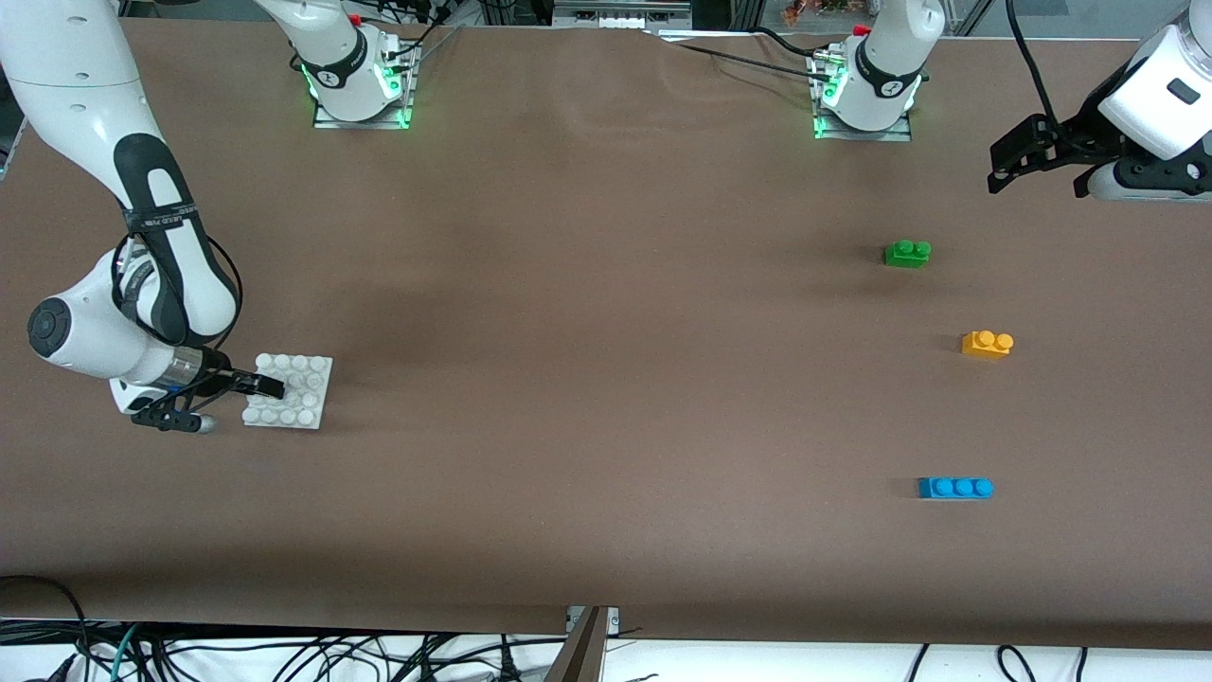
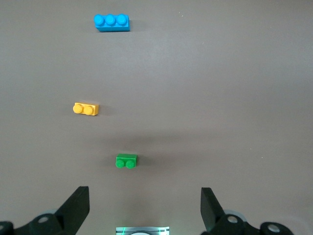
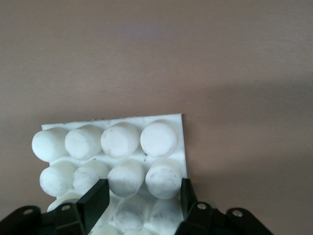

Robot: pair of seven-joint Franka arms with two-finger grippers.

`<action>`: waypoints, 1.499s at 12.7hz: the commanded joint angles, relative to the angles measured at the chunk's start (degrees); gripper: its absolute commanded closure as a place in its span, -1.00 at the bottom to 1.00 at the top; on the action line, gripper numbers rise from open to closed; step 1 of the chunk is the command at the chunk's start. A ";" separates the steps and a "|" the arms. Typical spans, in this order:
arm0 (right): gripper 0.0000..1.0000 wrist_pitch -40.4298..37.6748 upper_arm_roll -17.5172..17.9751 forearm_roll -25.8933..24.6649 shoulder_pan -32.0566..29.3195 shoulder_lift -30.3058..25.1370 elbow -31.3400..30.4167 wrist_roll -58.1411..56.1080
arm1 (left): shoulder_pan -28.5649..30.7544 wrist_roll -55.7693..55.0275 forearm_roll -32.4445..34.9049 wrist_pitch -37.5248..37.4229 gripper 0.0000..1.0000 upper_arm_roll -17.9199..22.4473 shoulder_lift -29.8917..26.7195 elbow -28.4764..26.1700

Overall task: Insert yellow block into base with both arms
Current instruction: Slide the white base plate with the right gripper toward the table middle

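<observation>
Front view shows the right arm point(image 1: 104, 189) reaching down from its base toward its own end of the desk point(image 1: 587, 398), forearm bent low and hand turned nearly straight down, so that the right claw point(image 1: 270, 385) lies over the base point(image 1: 303, 365). Right wrist view has that claw's two black fingers point(image 3: 95, 200) pinched narrow around studs of the base, closed on it; the plate sits flat on the desk. The band on the right arm carries small white lettering, too fine to read.

The left arm point(image 1: 1160, 95) waits raised over its end of the desk, its hand pointing down. Left wrist view shows the left claw point(image 2: 145, 208) spread wide with nothing between its fingers, up in the air over bare desk near the green brick point(image 1: 908, 253).

Taking the base as the landmark: the yellow block point(image 1: 987, 343) lies well apart from it, toward the left arm's end of the desk, standing studs-up and untouched. The green brick lies farther from the front camera than the yellow block; the blue brick point(image 1: 955, 487) lies nearer. All three stand apart from one another with bare brown desk around each. Between the base and the bricks the desk is open. The base sits near the right arm's end of the desk.
</observation>
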 commanded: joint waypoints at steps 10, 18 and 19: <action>-0.24 -0.89 1.83 1.07 5.24 2.91 3.38 7.33 | 0.25 -0.14 -0.72 -0.96 -1.00 -0.28 0.36 1.37; -0.24 -0.89 1.83 1.07 9.90 3.36 4.70 11.91 | 0.25 -0.05 -0.71 -0.96 -1.00 -0.19 0.36 1.37; -0.24 -0.89 1.83 1.15 10.42 3.36 4.79 12.00 | 0.25 -0.05 -0.71 -0.96 -1.00 -0.28 0.36 1.37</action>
